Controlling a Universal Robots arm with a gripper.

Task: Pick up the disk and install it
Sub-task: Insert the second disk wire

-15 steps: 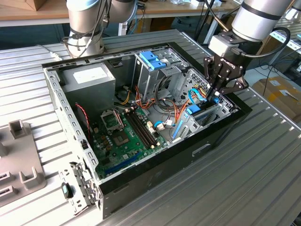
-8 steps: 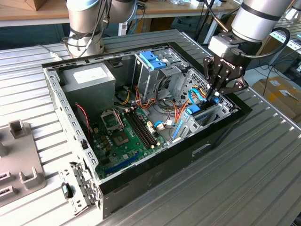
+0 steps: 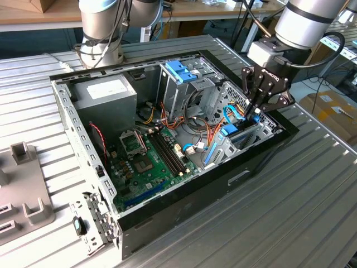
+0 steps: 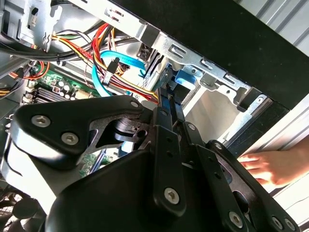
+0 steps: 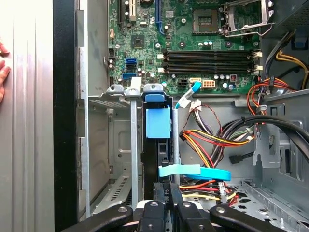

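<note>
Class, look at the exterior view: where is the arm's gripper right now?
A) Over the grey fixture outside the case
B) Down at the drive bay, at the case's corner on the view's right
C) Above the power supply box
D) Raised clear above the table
B: the gripper reaches down into the computer case at the drive bay on the exterior view's right, by the blue carrier.

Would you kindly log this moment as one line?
gripper: nearly shut by blue-framed grey metal disk | disk: standing on edge in silver metal drive bay | black computer case: open
</note>
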